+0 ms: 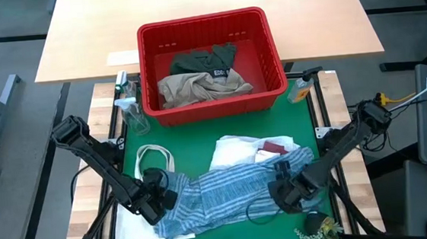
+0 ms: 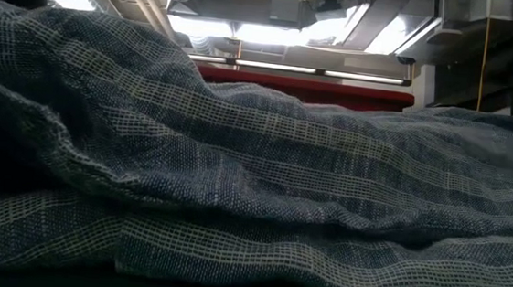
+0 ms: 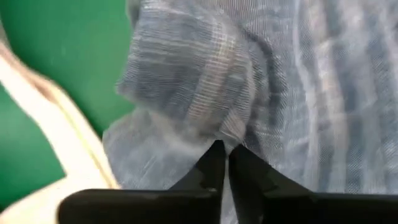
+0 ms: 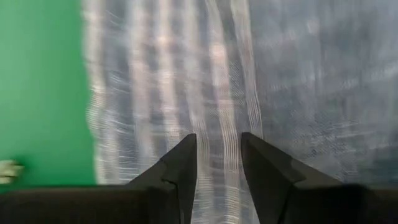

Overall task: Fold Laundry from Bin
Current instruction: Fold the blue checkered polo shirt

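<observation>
A blue-and-white striped garment (image 1: 234, 190) lies crumpled across the green mat near the table's front edge; it fills the low view (image 2: 255, 162). My left gripper (image 3: 225, 152) is shut on its left end (image 1: 176, 202). My right gripper (image 4: 219, 146) stands open, pointing down over the garment's right part (image 1: 287, 178); whether it touches I cannot tell. Behind the garment lie a white cloth (image 1: 239, 148) and a maroon piece (image 1: 275, 147). The red bin (image 1: 206, 24) at the far side holds a tan garment (image 1: 196, 86) and a dark green one (image 1: 205, 59). My left gripper pinches a raised fold of the striped garment (image 3: 231, 132) between its two fingertips, near the garment's left end. The fingers come from above, pointing steeply down. The rest of the cloth lies slack on the mat.
A white tote bag with looped handles (image 1: 152, 159) lies on the mat to the left of the garment. Clear bottles (image 1: 126, 103) stand left of the bin, an orange object (image 1: 300, 90) right of it. Small dried flowers (image 1: 318, 233) lie at the front right corner.
</observation>
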Motion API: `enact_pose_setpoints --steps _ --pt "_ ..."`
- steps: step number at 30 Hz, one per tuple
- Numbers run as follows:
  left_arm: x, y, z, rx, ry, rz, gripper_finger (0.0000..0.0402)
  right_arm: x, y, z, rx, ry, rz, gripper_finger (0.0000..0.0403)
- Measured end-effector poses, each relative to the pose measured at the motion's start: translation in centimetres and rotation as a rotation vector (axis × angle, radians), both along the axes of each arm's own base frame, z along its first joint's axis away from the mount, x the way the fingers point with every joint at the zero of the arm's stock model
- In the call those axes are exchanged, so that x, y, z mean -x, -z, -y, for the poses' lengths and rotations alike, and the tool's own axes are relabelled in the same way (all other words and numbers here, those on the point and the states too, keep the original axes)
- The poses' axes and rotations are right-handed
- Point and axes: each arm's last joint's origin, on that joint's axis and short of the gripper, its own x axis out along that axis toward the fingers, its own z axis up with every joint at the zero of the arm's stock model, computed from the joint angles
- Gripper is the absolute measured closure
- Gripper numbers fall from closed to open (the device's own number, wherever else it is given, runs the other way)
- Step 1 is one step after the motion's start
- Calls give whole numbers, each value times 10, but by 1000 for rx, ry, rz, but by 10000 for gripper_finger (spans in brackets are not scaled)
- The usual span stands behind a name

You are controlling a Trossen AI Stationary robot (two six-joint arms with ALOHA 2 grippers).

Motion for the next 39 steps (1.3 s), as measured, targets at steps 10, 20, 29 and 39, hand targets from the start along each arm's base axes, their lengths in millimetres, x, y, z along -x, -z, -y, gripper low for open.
enact_pose_setpoints --steps 10,20,29,39 --pt "2 -1 12 85 32 15 400 7 36 20 -71 61 -111 276" --pt "20 -15 40 275 79 -100 401 10 37 20 -88 83 -142 276" --pt "39 -15 52 291 69 -143 401 10 37 20 -91 83 -144 276" --pt "38 -16 54 246 102 -54 376 10 37 20 -91 82 -146 276"
